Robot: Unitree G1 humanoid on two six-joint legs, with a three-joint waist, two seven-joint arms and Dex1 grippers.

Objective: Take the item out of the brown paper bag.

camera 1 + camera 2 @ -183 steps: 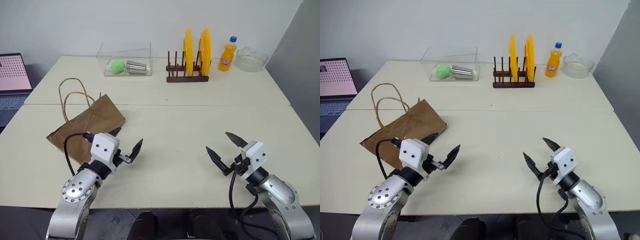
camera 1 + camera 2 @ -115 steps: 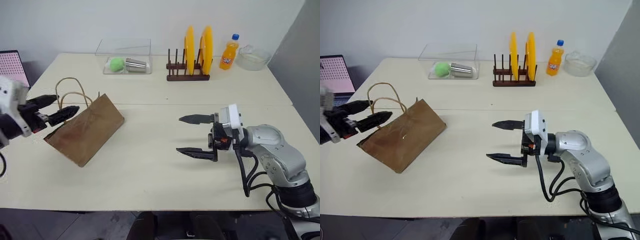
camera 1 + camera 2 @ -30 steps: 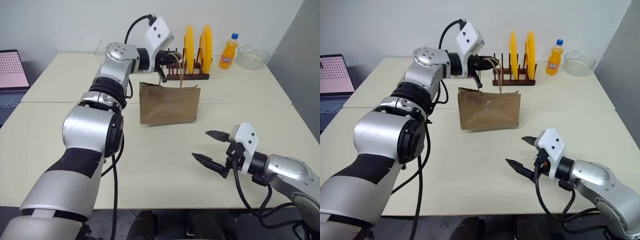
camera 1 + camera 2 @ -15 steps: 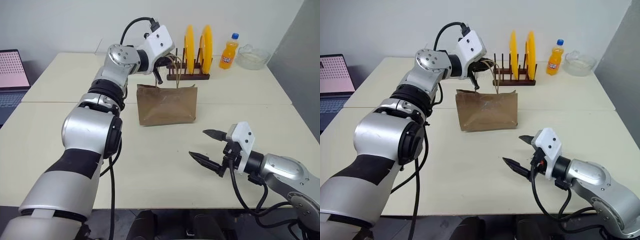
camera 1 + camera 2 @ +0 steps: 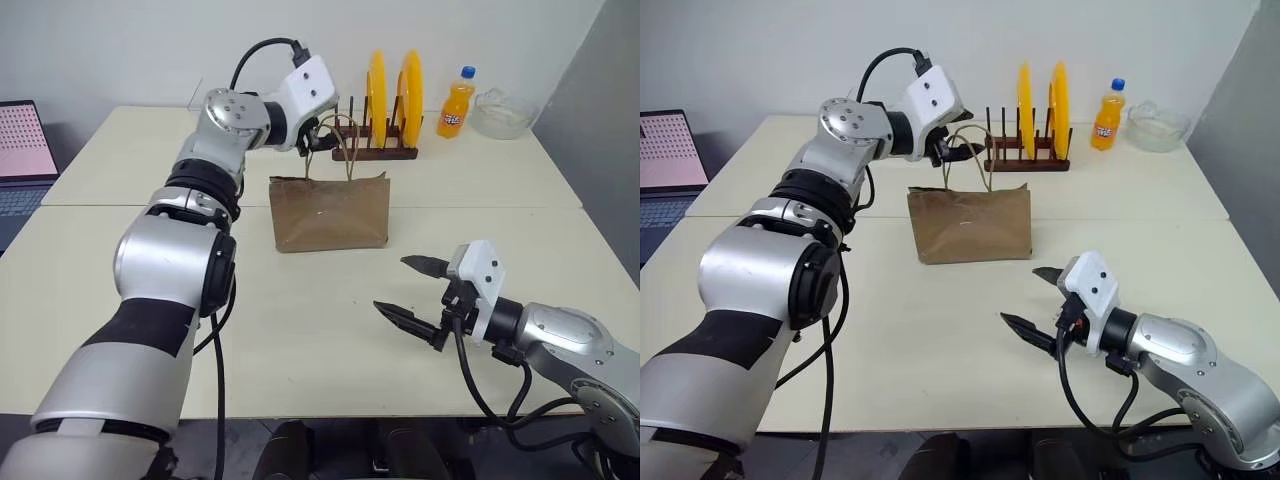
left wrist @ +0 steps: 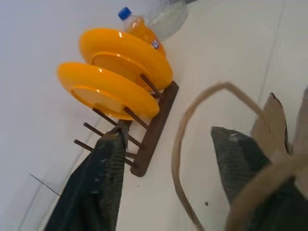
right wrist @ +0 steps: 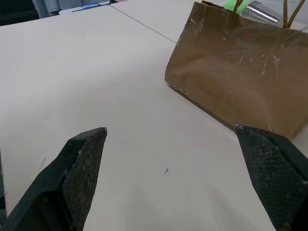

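Note:
The brown paper bag [image 5: 330, 212] stands upright in the middle of the table, its cord handles [image 5: 340, 150] rising from the top. My left gripper [image 5: 316, 138] hovers just above the middle of the bag's top. It is open, with one loose handle loop [image 6: 192, 110] passing between its fingers [image 6: 103, 178]. The item is hidden; I cannot see inside the bag. My right gripper [image 5: 392, 285] is open and empty, low over the table in front of the bag and to its right. The right wrist view shows the bag's creased side [image 7: 240, 82] beyond the spread fingers.
A wooden dish rack with two yellow plates [image 5: 385, 100] stands right behind the bag. An orange soda bottle [image 5: 456, 105] and a glass bowl [image 5: 503, 115] sit at the back right. A laptop [image 5: 20, 150] is at the far left.
My left gripper has opened and let go of the handles, drifting slightly left and down. The bag has shifted a little to the left. The right arm has held still.

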